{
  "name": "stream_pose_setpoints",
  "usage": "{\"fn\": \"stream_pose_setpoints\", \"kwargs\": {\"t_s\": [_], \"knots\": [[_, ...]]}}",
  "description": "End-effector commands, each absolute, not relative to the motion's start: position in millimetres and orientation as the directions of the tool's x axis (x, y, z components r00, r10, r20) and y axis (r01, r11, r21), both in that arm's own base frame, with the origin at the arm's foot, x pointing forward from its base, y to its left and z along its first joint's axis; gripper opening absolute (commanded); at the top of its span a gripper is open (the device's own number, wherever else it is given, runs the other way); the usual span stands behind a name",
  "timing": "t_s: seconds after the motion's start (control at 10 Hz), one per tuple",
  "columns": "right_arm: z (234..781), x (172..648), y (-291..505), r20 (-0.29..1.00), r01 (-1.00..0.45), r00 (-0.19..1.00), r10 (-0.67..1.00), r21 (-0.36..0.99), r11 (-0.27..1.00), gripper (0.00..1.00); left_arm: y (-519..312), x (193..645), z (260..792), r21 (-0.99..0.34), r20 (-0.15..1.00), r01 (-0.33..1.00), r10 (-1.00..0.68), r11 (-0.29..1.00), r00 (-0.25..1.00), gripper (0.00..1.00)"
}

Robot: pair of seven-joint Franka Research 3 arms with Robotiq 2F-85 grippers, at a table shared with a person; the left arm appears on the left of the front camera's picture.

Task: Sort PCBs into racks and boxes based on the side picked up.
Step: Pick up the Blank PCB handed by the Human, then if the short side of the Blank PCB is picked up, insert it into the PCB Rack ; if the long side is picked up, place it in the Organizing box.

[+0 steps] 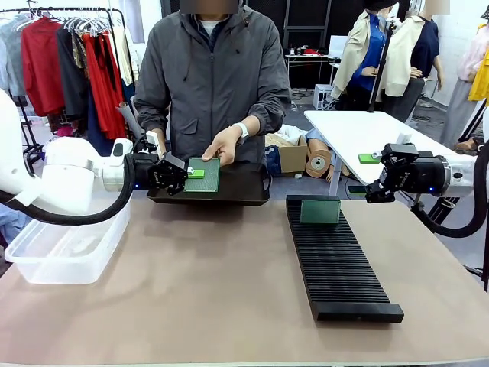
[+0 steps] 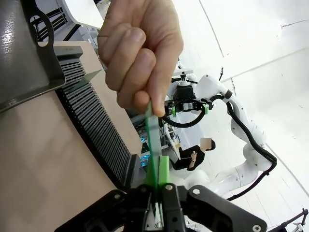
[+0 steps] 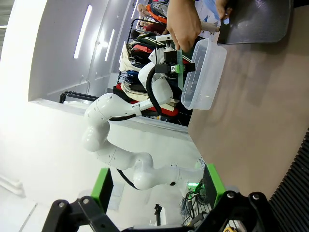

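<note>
A person's hand [image 1: 225, 144] holds a green PCB [image 1: 203, 174] over the dark tray, and my left gripper [image 1: 189, 174] is shut on the board's near edge. In the left wrist view the PCB [image 2: 153, 137] stands edge-on, pinched by the hand [image 2: 140, 53] above and by my pads [image 2: 164, 170] below. A second PCB [image 1: 319, 210] stands upright in the far end of the long black rack [image 1: 340, 264]. The clear box [image 1: 65, 251] sits at the left under my left arm. My right gripper [image 1: 372, 177] hovers open past the rack's right, its green pads [image 3: 102, 186] spread with nothing between them.
The dark flat tray [image 1: 241, 189] lies at the far side in front of the person. A white table [image 1: 367, 134] stands behind at the right. From the right wrist, the box [image 3: 205, 72] and the rack's edge [image 3: 297, 179] show across the brown tabletop [image 1: 221, 283].
</note>
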State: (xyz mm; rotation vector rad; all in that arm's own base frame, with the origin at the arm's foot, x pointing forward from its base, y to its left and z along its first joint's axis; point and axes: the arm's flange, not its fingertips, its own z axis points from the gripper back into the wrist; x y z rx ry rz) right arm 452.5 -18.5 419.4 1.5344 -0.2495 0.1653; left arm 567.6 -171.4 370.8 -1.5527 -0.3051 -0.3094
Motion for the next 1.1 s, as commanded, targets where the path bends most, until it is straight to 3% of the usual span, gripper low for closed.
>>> {"fn": "stream_pose_setpoints", "kwargs": {"t_s": [0.0, 1.0], "knots": [[419.7, 453.2, -18.9, 0.282, -0.281, 0.958, -0.050, 0.959, 0.035, 1.00, -171.4, 567.9, 371.5, -0.924, 0.383, 0.383, -0.002, -0.006, 0.924, 0.00], [419.7, 453.2, -18.9, 0.282, -0.281, 0.958, -0.050, 0.959, 0.035, 1.00, -171.4, 567.9, 371.5, -0.924, 0.383, 0.383, -0.002, -0.006, 0.924, 0.00]]}}
